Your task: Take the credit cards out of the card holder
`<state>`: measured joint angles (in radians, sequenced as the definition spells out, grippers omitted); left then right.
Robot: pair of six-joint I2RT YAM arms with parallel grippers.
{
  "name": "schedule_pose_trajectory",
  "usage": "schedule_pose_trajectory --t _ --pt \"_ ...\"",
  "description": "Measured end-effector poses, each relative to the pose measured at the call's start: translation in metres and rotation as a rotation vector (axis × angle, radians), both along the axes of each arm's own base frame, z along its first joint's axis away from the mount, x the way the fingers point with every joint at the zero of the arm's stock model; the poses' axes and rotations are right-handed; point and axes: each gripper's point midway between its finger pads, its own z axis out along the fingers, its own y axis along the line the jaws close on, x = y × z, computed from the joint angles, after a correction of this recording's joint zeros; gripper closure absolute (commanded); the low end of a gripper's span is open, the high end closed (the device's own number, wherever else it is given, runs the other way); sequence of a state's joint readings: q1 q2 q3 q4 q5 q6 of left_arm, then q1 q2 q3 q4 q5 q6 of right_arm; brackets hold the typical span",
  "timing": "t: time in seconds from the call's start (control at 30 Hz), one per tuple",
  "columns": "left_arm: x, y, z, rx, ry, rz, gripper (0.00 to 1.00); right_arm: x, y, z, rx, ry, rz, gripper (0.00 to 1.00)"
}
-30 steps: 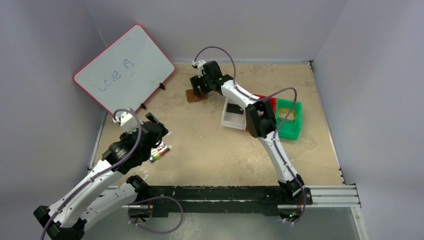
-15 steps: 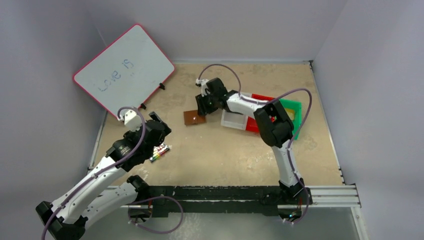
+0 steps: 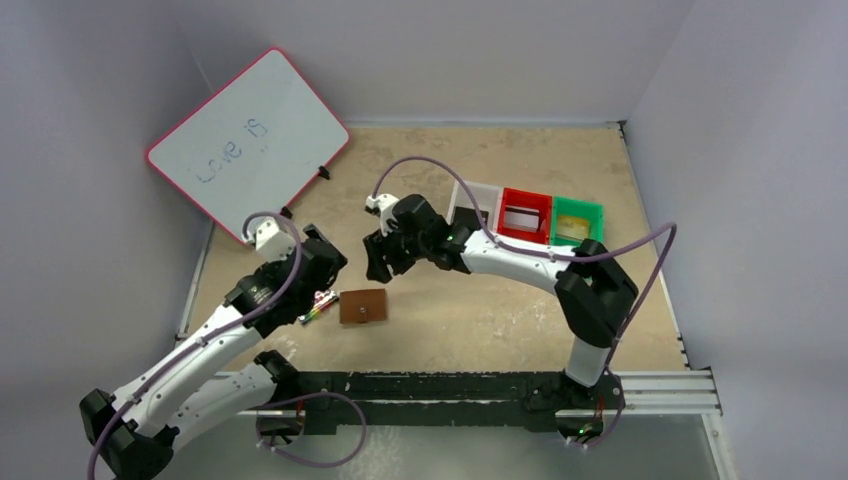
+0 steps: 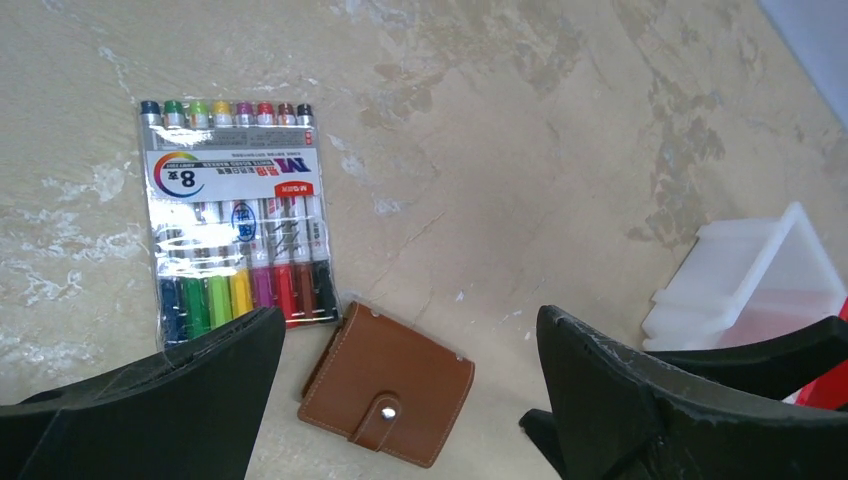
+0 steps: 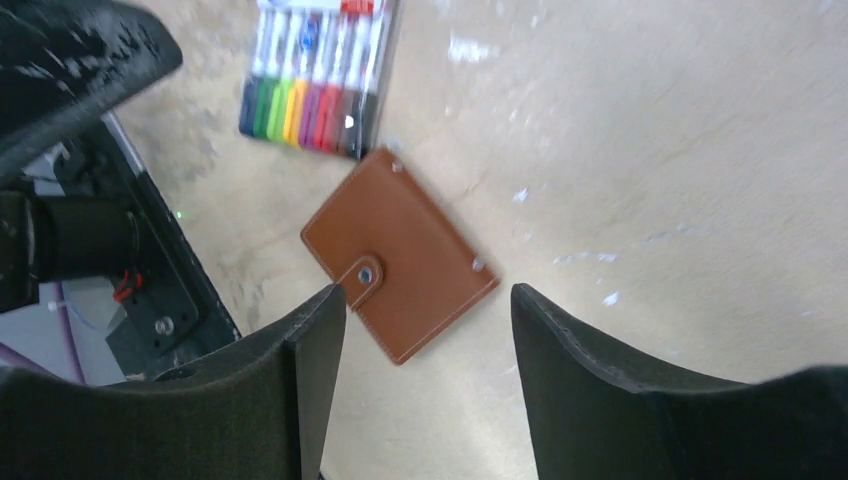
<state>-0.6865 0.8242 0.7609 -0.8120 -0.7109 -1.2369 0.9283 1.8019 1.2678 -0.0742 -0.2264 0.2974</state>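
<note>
Top external view: tan table (image 3: pixel 450 320) with both arms reaching toward the middle-left, and the card holder (image 3: pixel 362 306) lying flat on it between them, toward the near edge.
Card holder: small brown leather thing, folded shut with the snap tab buttoned down. It's clear in the left wrist view (image 4: pixel 388 397) and the right wrist view (image 5: pixel 398 254). Nothing's gripping it, it's just sitting there.
Marker pack: clear pack of coloured markers (image 3: pixel 318 305) right beside the card holder on its left. One corner of the holder looks like it's nearly touching the pack (image 4: pixel 235 215), though I can't tell if it really makes contact. It also shows at the top of the right wrist view (image 5: pixel 315 70).
Left gripper: fingers spread wide (image 3: pixel 322 262) with nothing in them, sitting over the marker pack. The card holder shows in the gap between them (image 4: pixel 410 318).
Right gripper: also wide apart and empty (image 3: pixel 380 262), up off the table just behind the card holder and looking down on it (image 5: pixel 428 295).
Bins: white bin (image 3: pixel 473 200), red bin (image 3: pixel 526 212) and green bin (image 3: pixel 577 220) in a row at the back right, well away from the card holder. Whatever's in them is too small to make out.
Whiteboard: pink-edged (image 3: pixel 245 140), propped up at the back left, with some scribble on it.
</note>
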Motion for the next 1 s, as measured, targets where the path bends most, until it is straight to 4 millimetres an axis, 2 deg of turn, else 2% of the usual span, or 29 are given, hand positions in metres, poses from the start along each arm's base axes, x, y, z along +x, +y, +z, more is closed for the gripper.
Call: schedule_pose_trajectory --t 0.07,0.13,0.3,0.43,0.5,0.57,0.67,0.77,0.83,0.93,1.0 --pt "-0.002 0.004 0.004 -0.025 -0.019 0.032 0.03 0.010 0.002 0.016 0.041 -0.046 0.000 0.32" --pt "-0.007 0.014 0.014 -0.063 -0.064 0.078 0.04 0.017 0.004 0.017 0.044 -0.072 0.013 0.31" --pt "-0.023 0.043 0.042 -0.158 -0.203 0.178 0.05 0.020 0.013 -0.024 -0.004 -0.040 0.091 0.33" --pt "-0.033 0.060 0.052 -0.160 -0.242 0.227 0.05 0.009 0.022 -0.057 -0.038 0.014 0.146 0.27" --pt "-0.036 0.067 0.064 -0.152 -0.262 0.246 0.05 0.000 0.026 -0.062 -0.046 0.021 0.163 0.22" --pt "-0.038 0.075 0.082 -0.152 -0.296 0.269 0.05 -0.007 0.031 -0.060 -0.041 0.012 0.180 0.12" --pt "-0.040 0.086 0.107 -0.164 -0.361 0.305 0.05 -0.013 0.038 -0.056 -0.031 -0.014 0.206 0.11" --pt "-0.043 0.093 0.112 -0.149 -0.383 0.325 0.06 -0.017 0.040 -0.063 -0.055 -0.032 0.228 0.10" --pt "-0.044 0.096 0.111 -0.129 -0.379 0.333 0.06 -0.020 0.041 -0.074 -0.088 -0.049 0.235 0.13" --pt "-0.047 0.100 0.108 -0.108 -0.371 0.339 0.06 -0.013 0.041 -0.077 -0.139 -0.112 0.173 0.30" --pt "-0.047 0.101 0.108 -0.103 -0.371 0.342 0.07 -0.010 0.038 -0.079 -0.172 -0.125 0.105 0.37"
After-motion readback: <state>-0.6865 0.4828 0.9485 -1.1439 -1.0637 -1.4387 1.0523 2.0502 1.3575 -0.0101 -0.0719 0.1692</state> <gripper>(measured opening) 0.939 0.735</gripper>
